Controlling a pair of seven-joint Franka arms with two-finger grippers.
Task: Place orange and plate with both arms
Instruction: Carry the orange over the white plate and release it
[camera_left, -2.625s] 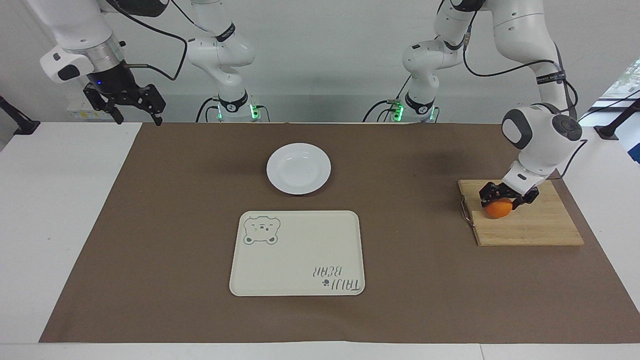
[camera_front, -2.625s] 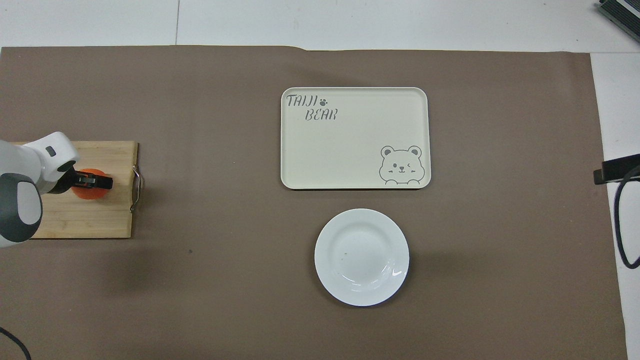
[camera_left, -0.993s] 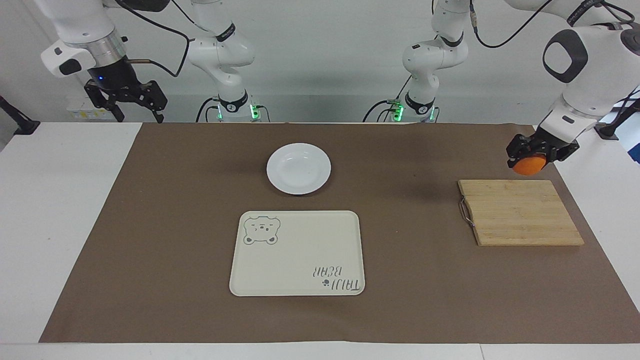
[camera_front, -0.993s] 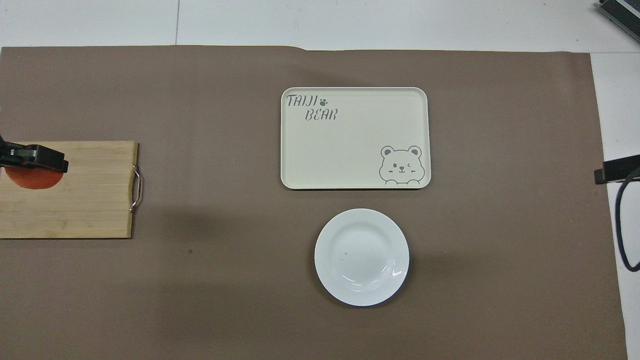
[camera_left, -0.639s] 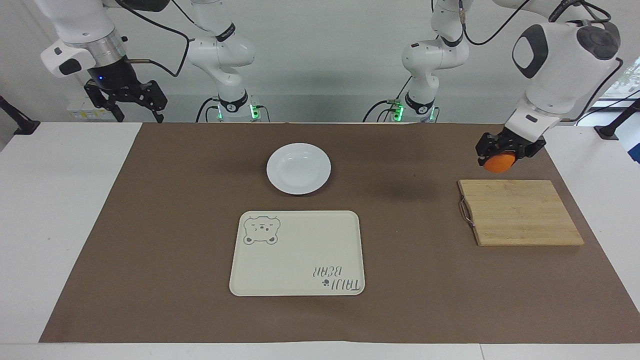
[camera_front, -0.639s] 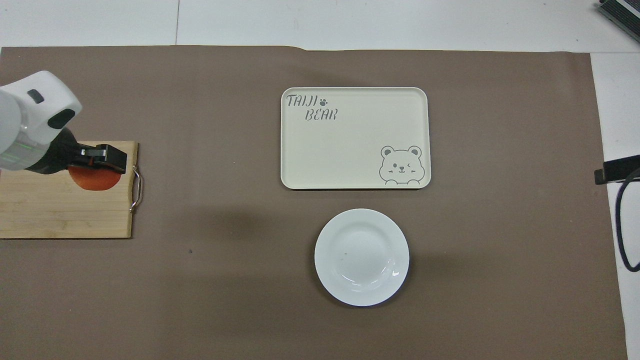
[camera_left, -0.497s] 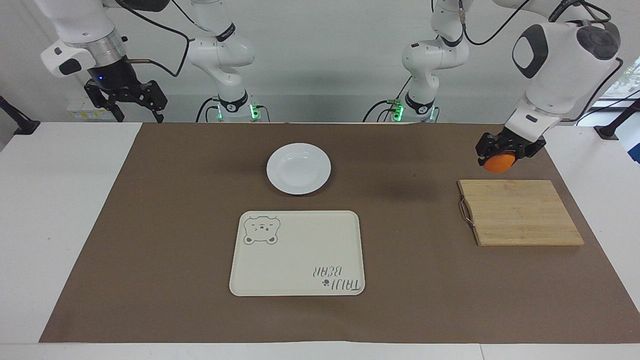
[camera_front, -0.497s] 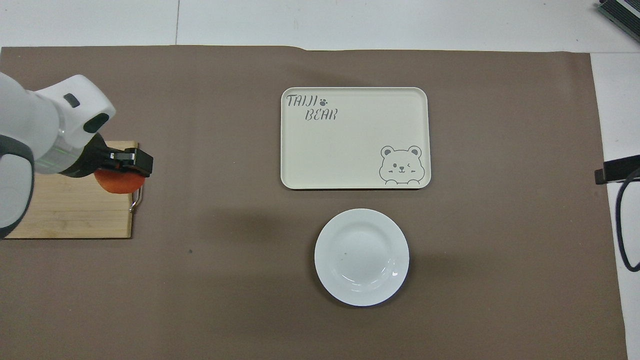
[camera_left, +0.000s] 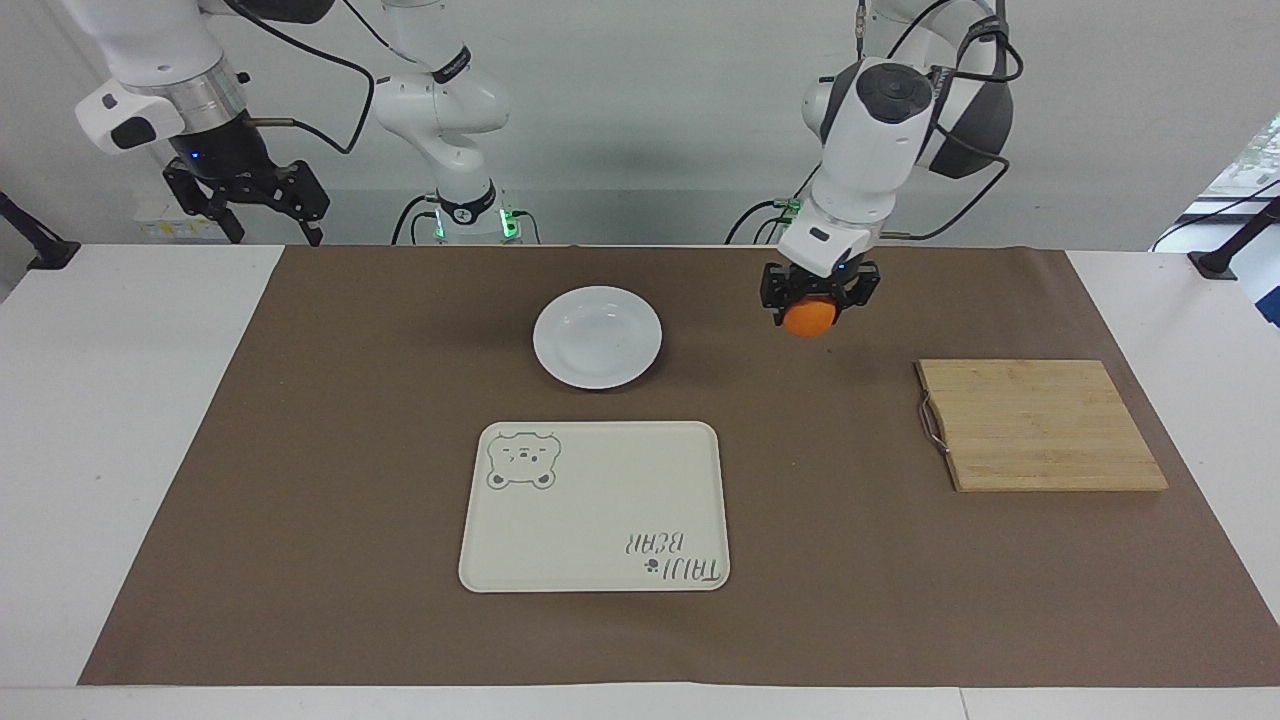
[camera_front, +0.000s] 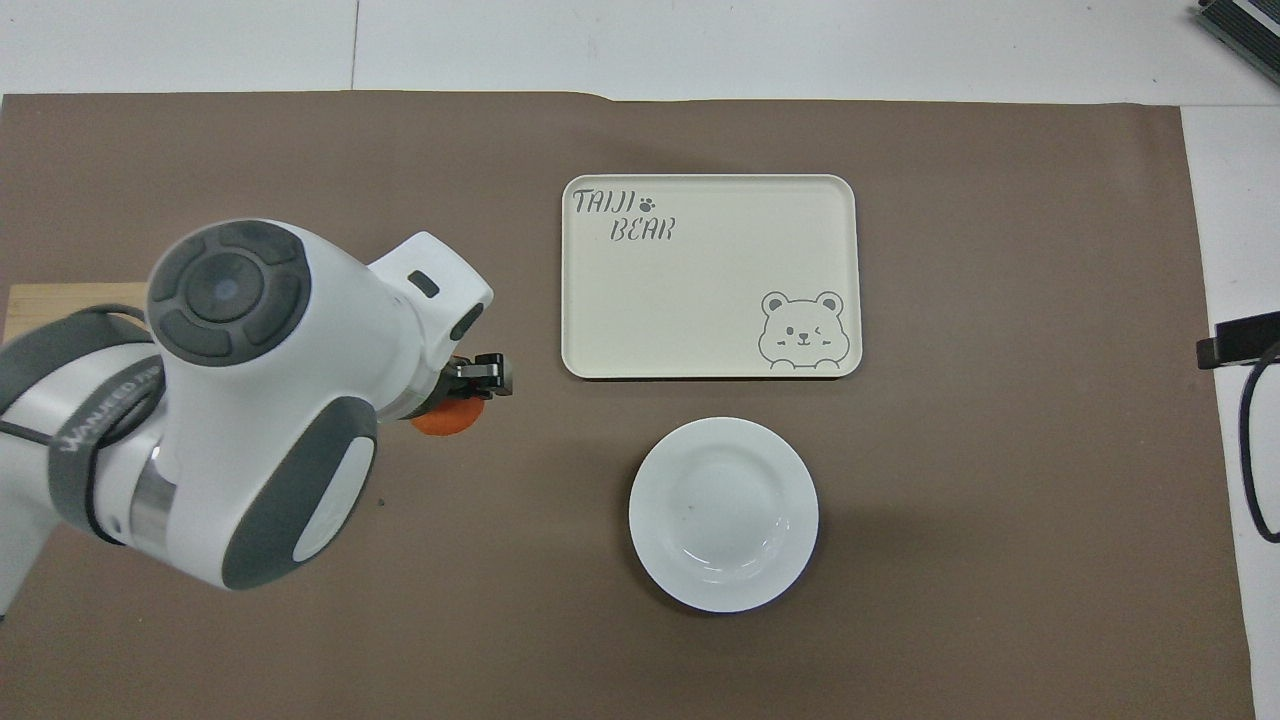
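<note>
The right hand (camera_left: 268, 232) hangs in the air over the bare white tabletop (camera_left: 130, 400) at the right arm's end, just off the edge of the brown mat (camera_left: 350, 500). Its two fingers stand spread apart with nothing between them, and that arm simply waits there.

Moving along, the plate (camera_left: 597, 337) sits flat on the mat, white and glossy, with nothing on it. Just beside it, farther from the robots, lies the cream tray (camera_left: 595, 507) with the bear print and lettering, also bare. Plate and tray are close to each other but do not touch.

Next comes the left hand (camera_left: 819, 305), held up above the mat between the plate and the cutting board, with the arm bent over it from above. It is clenched on the orange (camera_left: 809, 318): the fingers press in on the fruit from either side and its lower half bulges out below them. The orange is clear of the mat, and a soft shadow lies on the brown surface under it. From overhead only a sliver of the orange (camera_front: 447, 420) peeks out under the big white wrist.

Last, toward the left arm's end, the wooden cutting board (camera_left: 1040, 425) lies flat on the mat with its small metal handle (camera_left: 931, 422) turned toward the tray.
</note>
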